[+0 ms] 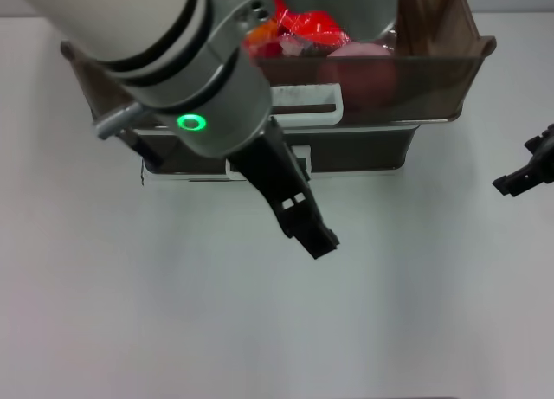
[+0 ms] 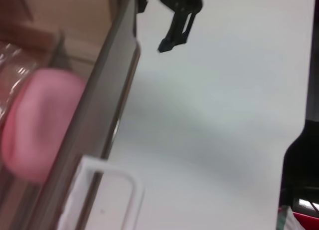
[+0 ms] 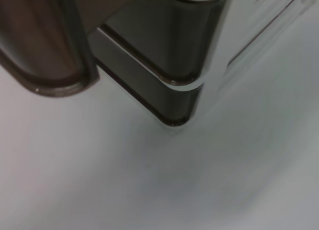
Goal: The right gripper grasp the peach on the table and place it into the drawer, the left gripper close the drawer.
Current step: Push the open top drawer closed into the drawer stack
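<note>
light: bright, even, diffuse from above | shadows: soft grey smudges on the worktop [image 1: 173, 312] | glow: green ring [image 1: 191, 122] on the left arm | blur: peach [image 2: 40, 122] and drawer [image 2: 107, 98] smeared close to the left wrist lens; drawer corner soft in the right wrist view

Bare table [image 1: 173, 330] in front of open drawer [image 1: 433, 79]

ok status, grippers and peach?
Left gripper hovering over table before open drawer. Right gripper off right, empty. Peach inside drawer. Path clear.
</note>
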`<action>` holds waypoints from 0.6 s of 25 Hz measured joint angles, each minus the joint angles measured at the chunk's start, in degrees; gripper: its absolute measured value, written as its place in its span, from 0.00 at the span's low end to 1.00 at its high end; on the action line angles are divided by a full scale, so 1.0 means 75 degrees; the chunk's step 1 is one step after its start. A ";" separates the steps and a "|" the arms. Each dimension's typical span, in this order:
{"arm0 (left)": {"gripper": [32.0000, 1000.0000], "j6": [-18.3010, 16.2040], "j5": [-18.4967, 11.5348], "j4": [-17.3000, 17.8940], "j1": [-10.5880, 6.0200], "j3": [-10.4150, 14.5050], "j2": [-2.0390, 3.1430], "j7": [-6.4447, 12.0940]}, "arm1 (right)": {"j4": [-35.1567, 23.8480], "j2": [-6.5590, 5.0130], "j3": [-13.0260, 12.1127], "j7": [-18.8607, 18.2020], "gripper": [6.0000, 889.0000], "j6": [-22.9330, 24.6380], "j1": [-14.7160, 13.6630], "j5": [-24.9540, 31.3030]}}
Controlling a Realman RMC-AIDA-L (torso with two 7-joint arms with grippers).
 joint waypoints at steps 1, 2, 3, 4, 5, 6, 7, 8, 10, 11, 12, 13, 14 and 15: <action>0.81 0.0020 -0.0065 -0.0123 -0.0118 0.0021 0.0000 0.0016 | 0.0000 0.0003 0.0001 0.0000 0.97 -0.0044 0.0005 0.0003; 0.81 0.0045 -0.0080 -0.0222 -0.0197 0.0054 0.0000 0.0040 | 0.0000 0.0006 0.0001 -0.0001 0.97 -0.0081 0.0011 0.0017; 0.81 0.0086 -0.0086 -0.0342 -0.0290 0.0097 0.0000 0.0072 | 0.0000 0.0009 0.0001 -0.0001 0.97 -0.0111 0.0016 0.0042; 0.81 0.0123 -0.0076 -0.0470 -0.0367 0.0143 0.0000 0.0100 | 0.0000 0.0010 0.0001 -0.0002 0.97 -0.0126 0.0022 0.0095; 0.81 0.0177 -0.0065 -0.0646 -0.0454 0.0178 0.0000 0.0139 | 0.0001 0.0010 0.0000 -0.0002 0.97 -0.0129 0.0024 0.0130; 0.81 0.0230 -0.0054 -0.0879 -0.0540 0.0206 -0.0003 0.0180 | 0.0004 0.0010 0.0000 -0.0003 0.97 -0.0129 0.0024 0.0152; 0.81 0.0276 -0.0053 -0.1044 -0.0598 0.0211 -0.0006 0.0207 | 0.0007 0.0010 -0.0001 -0.0003 0.97 -0.0130 0.0025 0.0164; 0.81 0.0318 -0.0053 -0.1189 -0.0652 0.0213 -0.0008 0.0238 | 0.0012 0.0010 -0.0001 -0.0003 0.97 -0.0131 0.0025 0.0172; 0.81 0.0459 -0.0050 -0.1559 -0.0764 0.0213 -0.0013 0.0356 | 0.0033 0.0009 -0.0001 -0.0003 0.97 -0.0133 0.0026 0.0177; 0.81 0.0530 -0.0044 -0.1714 -0.0809 0.0200 -0.0013 0.0430 | 0.0058 0.0009 -0.0002 -0.0003 0.97 -0.0135 0.0029 0.0178; 0.81 0.0564 -0.0041 -0.1779 -0.0837 0.0188 -0.0013 0.0477 | 0.0077 0.0009 -0.0003 -0.0003 0.97 -0.0139 0.0031 0.0179; 0.81 0.0614 -0.0031 -0.1876 -0.0889 0.0163 -0.0011 0.0553 | 0.0094 0.0009 -0.0002 -0.0003 0.97 -0.0147 0.0034 0.0179; 0.81 0.0670 0.0018 -0.1978 -0.0967 0.0112 -0.0005 0.0654 | 0.0109 0.0009 -0.0002 -0.0003 0.97 -0.0156 0.0037 0.0179; 0.81 0.0681 0.0038 -0.2011 -0.0991 0.0087 -0.0004 0.0679 | 0.0132 0.0009 -0.0002 -0.0003 0.97 -0.0182 0.0044 0.0179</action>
